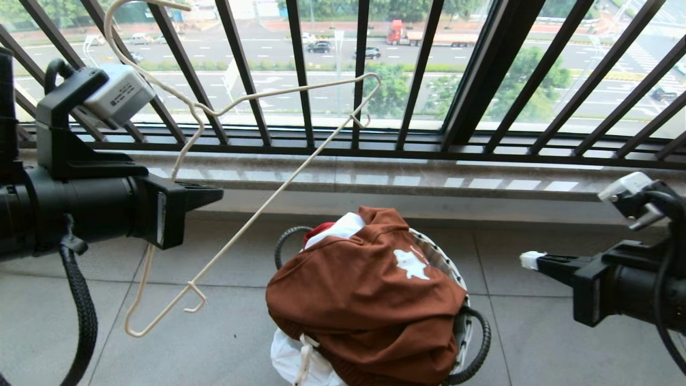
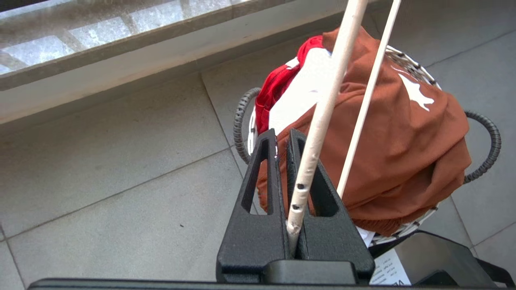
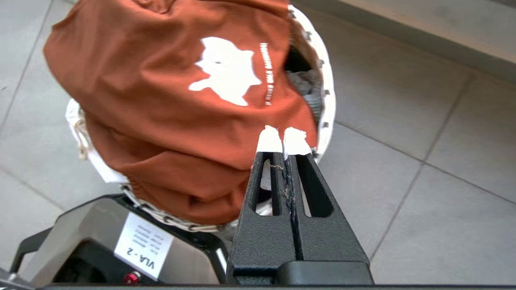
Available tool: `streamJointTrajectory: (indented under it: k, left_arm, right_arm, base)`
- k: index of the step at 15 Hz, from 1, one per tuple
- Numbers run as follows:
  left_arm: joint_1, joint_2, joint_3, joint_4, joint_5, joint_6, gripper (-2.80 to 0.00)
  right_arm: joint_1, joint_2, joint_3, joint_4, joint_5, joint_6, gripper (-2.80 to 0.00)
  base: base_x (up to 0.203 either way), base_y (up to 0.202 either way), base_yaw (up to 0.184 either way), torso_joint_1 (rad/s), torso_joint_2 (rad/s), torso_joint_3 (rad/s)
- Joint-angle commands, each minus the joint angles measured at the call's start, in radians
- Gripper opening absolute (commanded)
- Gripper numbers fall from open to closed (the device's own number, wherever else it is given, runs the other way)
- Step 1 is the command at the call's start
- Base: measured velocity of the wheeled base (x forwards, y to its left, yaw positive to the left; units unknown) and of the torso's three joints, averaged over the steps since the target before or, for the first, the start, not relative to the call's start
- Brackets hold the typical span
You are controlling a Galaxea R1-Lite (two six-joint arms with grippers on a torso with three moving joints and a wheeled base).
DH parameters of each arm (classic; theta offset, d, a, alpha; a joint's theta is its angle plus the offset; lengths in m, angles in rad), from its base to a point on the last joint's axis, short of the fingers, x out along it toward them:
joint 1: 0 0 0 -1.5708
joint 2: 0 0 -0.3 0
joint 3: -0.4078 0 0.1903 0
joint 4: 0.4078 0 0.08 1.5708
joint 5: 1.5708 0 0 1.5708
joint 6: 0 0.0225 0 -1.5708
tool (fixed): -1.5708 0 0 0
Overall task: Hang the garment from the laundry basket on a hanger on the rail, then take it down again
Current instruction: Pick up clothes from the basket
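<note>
shorts (image 1: 370,289) in rust-brown lay heaped on top of the laundry basket (image 1: 471,343), at about six o'clock in our head view, their white logo facing up and a white drawstring hanging over the near rim. under them we saw a bit of red cloth (image 2: 278,86) and some white cloth (image 1: 289,354). the basket stood on the grey floor tiles (image 1: 536,343) just short of the stone sill (image 1: 375,179) below the black balcony railing (image 1: 300,75).

our left gripper (image 1: 206,195) was at nine o'clock, its jaws pressed together on the cream-white wire hanger (image 1: 257,214). in the left wrist view the wire ran down between the two black fingers (image 2: 258,189) and was pinched near their base. the hanger hung tilted, its hook rising toward eleven o'clock and its lower end at seven o'clock, above the floor and to the left of the basket, not touching the shorts.

our right gripper (image 1: 530,260) was at three o'clock, level, its white-taped fingertips (image 3: 269,139) closed against each other with nothing between them. it pointed at the basket from the right, near it but apart from the cloth.
</note>
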Motion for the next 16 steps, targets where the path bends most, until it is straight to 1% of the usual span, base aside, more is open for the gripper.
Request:
streamJointTrajectory:
  k: [1,3,6,8,9,10,14,16]
  left_arm:
    - [0.030,0.011,-0.016,-0.001,-0.004,-0.001,-2.80]
    - [0.030,0.011,-0.015,-0.004,0.005,0.002,-2.80]
    - [0.033,0.008,-0.019,-0.006,0.018,0.001,-2.80]
    - [0.033,0.000,-0.022,-0.016,0.051,0.003,-2.80]
    - [0.033,0.000,-0.028,-0.024,0.087,0.002,-2.80]
    - [0.033,0.003,-0.033,-0.027,0.111,0.002,-2.80]
    - [0.033,-0.004,-0.033,-0.029,0.115,0.000,-2.80]
    - [0.034,-0.007,-0.035,-0.033,0.115,0.000,-2.80]
  right_arm:
    - [0.093,0.159,-0.062,-0.007,-0.007,0.012,-2.80]
    - [0.169,0.205,-0.110,-0.008,-0.032,0.018,-2.80]
    - [0.300,0.313,-0.196,-0.009,-0.112,0.047,-2.80]
    - [0.369,0.379,-0.269,-0.009,-0.142,0.054,-2.80]
    - [0.398,0.407,-0.301,-0.009,-0.156,0.055,-2.80]
    - [0.421,0.439,-0.328,-0.009,-0.169,0.055,-2.80]
    - [0.471,0.573,-0.450,-0.009,-0.183,0.053,-2.80]
    - [0.501,0.607,-0.481,-0.009,-0.183,0.052,-2.80]
  base:
    - [0.000,0.000,0.000,0.000,0.00,0.000]
    - [0.000,0.000,0.000,0.000,0.00,0.000]
    - [0.000,0.000,0.000,0.000,0.00,0.000]
    - [0.000,0.000,0.000,0.000,0.00,0.000]
    - [0.000,0.000,0.000,0.000,0.00,0.000]
    - [0.000,0.000,0.000,0.000,0.00,0.000]
    - [0.000,0.000,0.000,0.000,0.00,0.000]
    - [0.000,0.000,0.000,0.000,0.00,0.000]
